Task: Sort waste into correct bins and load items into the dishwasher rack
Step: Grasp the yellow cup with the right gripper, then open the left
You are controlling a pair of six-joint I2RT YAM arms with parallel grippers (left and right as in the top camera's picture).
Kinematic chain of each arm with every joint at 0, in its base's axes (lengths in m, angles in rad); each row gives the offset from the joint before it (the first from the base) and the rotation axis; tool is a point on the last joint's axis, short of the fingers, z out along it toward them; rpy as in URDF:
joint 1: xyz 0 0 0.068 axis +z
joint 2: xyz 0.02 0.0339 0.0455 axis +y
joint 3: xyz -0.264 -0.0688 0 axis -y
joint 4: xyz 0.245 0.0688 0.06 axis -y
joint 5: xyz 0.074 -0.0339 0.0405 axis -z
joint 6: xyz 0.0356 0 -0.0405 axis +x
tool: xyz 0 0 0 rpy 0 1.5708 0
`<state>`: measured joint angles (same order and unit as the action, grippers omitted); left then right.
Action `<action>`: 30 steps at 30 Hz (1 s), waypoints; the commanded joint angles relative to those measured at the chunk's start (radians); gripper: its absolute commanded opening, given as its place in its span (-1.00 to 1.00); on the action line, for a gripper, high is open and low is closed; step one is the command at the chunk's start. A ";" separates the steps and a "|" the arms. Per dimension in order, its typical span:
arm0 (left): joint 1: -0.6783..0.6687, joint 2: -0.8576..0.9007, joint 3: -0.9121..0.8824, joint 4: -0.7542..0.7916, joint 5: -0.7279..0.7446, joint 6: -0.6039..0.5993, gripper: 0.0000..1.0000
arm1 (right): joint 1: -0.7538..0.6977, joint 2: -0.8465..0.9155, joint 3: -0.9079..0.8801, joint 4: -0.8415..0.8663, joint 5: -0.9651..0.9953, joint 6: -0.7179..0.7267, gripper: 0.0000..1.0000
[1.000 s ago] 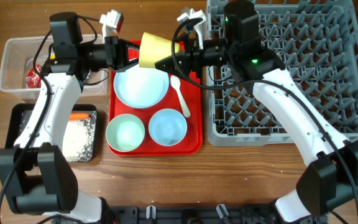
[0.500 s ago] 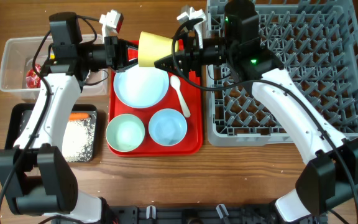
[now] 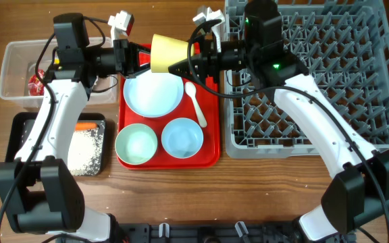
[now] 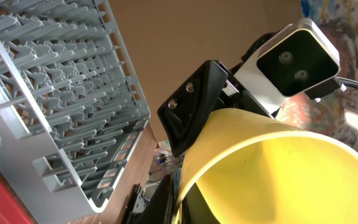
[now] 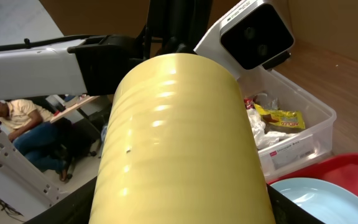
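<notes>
From above, the yellow cup [image 3: 171, 52] hangs on its side over the far edge of the red tray [image 3: 211, 101], above the light blue plate [image 3: 152, 94]. The left gripper [image 3: 140, 58] is pinched tight on its rim. The right gripper [image 3: 184, 61] stands wide around the body. We judge this a handover, and the risk lies there. If the left lets go before the right bears firmly, the tapered wall could slide out and the cup would drop onto the plate. Open room lies to the right over the dishwasher rack [image 3: 329, 74], whose near corner sits close beside the right wrist.

The left wrist view looks into the cup's mouth [image 4: 278, 168]. One right finger [image 4: 197, 106] lies flat on the outer wall, so we take it as gripping. The rack [image 4: 61, 93] stands behind.

The right wrist view shows the cup [image 5: 179, 143] filling the jaws, with the clear tub [image 5: 309, 124] of wrappers [image 5: 281, 118] beyond.
</notes>
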<state>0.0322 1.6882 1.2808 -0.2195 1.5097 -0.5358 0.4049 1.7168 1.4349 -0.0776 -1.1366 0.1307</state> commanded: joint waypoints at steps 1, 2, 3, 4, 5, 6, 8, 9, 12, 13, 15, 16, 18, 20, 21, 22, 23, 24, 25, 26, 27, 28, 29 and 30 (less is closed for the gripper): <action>0.012 -0.003 0.009 -0.005 -0.056 0.004 -0.92 | -0.001 -0.006 0.009 0.015 -0.076 -0.025 0.15; 0.012 -0.003 0.009 -0.005 -0.056 0.004 -0.92 | -0.001 -0.006 0.009 0.018 -0.076 -0.026 0.23; 0.012 -0.003 0.009 -0.005 -0.056 0.004 -0.92 | -0.001 -0.006 0.010 0.021 -0.076 -0.025 0.34; 0.012 -0.003 0.009 -0.005 -0.056 0.004 -0.92 | -0.001 -0.006 0.010 0.025 -0.076 -0.025 0.40; 0.012 -0.003 0.009 -0.005 -0.056 0.004 -0.92 | -0.001 -0.006 0.010 0.028 -0.076 -0.025 0.48; 0.012 -0.003 0.009 -0.005 -0.056 0.004 -0.92 | -0.002 -0.006 0.010 0.033 -0.076 -0.023 0.50; 0.012 -0.003 0.009 -0.005 -0.056 0.004 -0.92 | -0.003 -0.006 0.010 0.033 -0.077 -0.023 0.59; 0.012 -0.003 0.009 -0.005 -0.056 0.004 -0.92 | -0.005 -0.006 0.010 0.032 -0.077 -0.023 0.59; 0.012 -0.003 0.009 -0.004 -0.057 0.005 -0.92 | -0.004 -0.006 0.010 0.023 -0.077 -0.023 0.49; 0.012 -0.003 0.009 -0.004 -0.057 0.005 -0.92 | -0.004 -0.006 0.010 0.015 -0.077 -0.025 0.43; 0.012 -0.003 0.009 -0.004 -0.057 0.005 -0.92 | -0.004 -0.006 0.010 0.006 -0.077 -0.026 0.31; 0.012 -0.003 0.009 -0.004 -0.057 0.005 -0.92 | -0.005 -0.006 0.010 0.006 -0.077 -0.026 0.25; 0.012 -0.003 0.009 -0.004 -0.057 0.005 -0.92 | -0.004 -0.006 0.010 0.008 -0.076 -0.027 0.11; 0.012 -0.003 0.009 -0.004 -0.057 0.005 -0.92 | -0.005 -0.006 0.010 0.008 -0.076 -0.032 0.09; 0.012 -0.003 0.009 -0.004 -0.057 0.005 -0.91 | -0.005 -0.006 0.010 0.009 -0.076 -0.035 0.09; 0.012 -0.003 0.009 -0.005 -0.061 0.005 -0.85 | -0.005 -0.006 0.010 0.013 -0.076 -0.037 0.09; 0.012 -0.003 0.009 -0.004 -0.066 0.005 -0.77 | -0.007 -0.006 0.010 0.016 -0.076 -0.037 0.09; 0.012 -0.003 0.009 -0.004 -0.072 0.005 -0.72 | -0.011 -0.006 0.010 0.017 -0.076 -0.037 0.09; 0.012 -0.003 0.009 -0.004 -0.076 0.005 -0.71 | -0.014 -0.006 0.010 0.017 -0.076 -0.036 0.09; 0.012 -0.003 0.009 -0.004 -0.085 0.005 -0.68 | -0.025 -0.006 0.010 0.017 -0.077 -0.022 0.09; 0.012 -0.003 0.009 -0.004 -0.091 0.005 -0.67 | -0.031 -0.006 0.010 0.015 -0.077 -0.022 0.09; 0.012 -0.003 0.009 -0.004 -0.099 0.005 -0.65 | -0.038 -0.006 0.010 0.013 -0.077 -0.021 0.09; 0.012 -0.003 0.009 -0.004 -0.108 0.005 -0.63 | -0.045 -0.006 0.010 0.013 -0.077 -0.014 0.09; 0.012 -0.003 0.009 -0.004 -0.121 0.005 -0.61 | -0.053 -0.006 0.010 0.013 -0.077 -0.013 0.09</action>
<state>0.0349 1.6882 1.2808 -0.2237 1.4559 -0.5358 0.3725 1.7168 1.4349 -0.0696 -1.1526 0.1196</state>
